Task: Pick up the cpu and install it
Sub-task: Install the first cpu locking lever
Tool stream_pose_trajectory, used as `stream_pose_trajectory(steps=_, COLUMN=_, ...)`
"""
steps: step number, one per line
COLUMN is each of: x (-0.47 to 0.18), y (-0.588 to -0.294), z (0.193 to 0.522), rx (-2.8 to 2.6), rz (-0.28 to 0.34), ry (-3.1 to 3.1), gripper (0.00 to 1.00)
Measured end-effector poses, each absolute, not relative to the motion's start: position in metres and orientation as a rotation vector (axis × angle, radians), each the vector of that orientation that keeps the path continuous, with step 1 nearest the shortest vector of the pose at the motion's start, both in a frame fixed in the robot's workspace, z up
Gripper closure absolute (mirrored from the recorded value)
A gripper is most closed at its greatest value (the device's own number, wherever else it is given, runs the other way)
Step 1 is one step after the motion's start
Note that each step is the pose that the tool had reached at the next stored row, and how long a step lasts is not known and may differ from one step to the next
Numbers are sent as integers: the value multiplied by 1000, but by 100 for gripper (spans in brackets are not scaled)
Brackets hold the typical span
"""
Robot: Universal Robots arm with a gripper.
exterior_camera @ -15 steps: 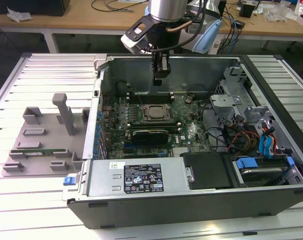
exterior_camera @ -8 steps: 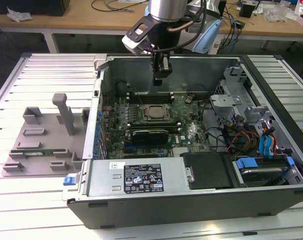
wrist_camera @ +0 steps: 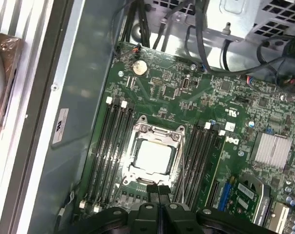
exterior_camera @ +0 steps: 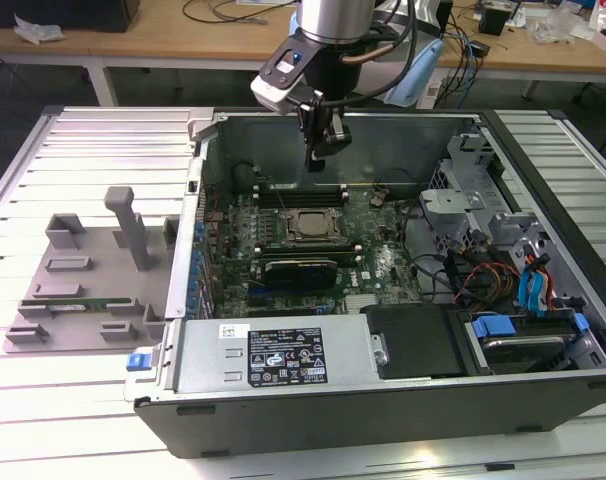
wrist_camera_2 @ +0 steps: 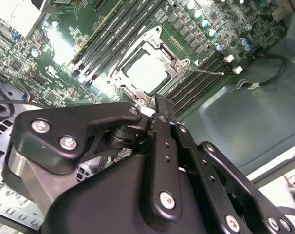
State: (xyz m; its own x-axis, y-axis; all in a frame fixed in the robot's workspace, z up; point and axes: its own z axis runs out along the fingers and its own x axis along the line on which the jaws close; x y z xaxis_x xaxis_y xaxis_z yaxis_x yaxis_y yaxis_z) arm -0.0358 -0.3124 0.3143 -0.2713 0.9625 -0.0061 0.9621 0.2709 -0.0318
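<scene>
— Gripper (wrist_camera: 157,189) sat closest to my wrist cams, jaws pressed together, nothing between them. It hung over the motherboard (wrist_camera: 225,97), near the cpu (wrist_camera: 152,157).
— Where exactly was the cpu?
— Lying flat in the socket frame (wrist_camera: 157,130), between two banks of memory slots (wrist_camera: 111,146).
— Handling?
— I judged it light, stiff, slick on the metal top, fragile underneath. Only sensible hold: opposite edges, kept level.
— Obstructions?
— Frame hugged its edges, so little finger room. Retention lever (wrist_camera_2: 206,71) stuck out beside it. Graphics card (exterior_camera: 301,268) lay past one memory bank, case wall (wrist_camera: 74,122) beyond the slots.
</scene>
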Motion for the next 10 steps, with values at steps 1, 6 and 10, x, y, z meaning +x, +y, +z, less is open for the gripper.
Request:
stream_pose_trajectory(steps=1, x=-36, y=-312, z=314, rx=-1862, rz=46, ry=-2512, gripper=89)
stream_pose_trajectory(steps=6, x=-36, y=-312, z=314, rx=-1778, rz=46, ry=-2574, gripper=89)
stream_pose_trajectory(steps=10, x=-36, y=-312, z=314, rx=-1737, rz=47, ry=-2602, gripper=89)
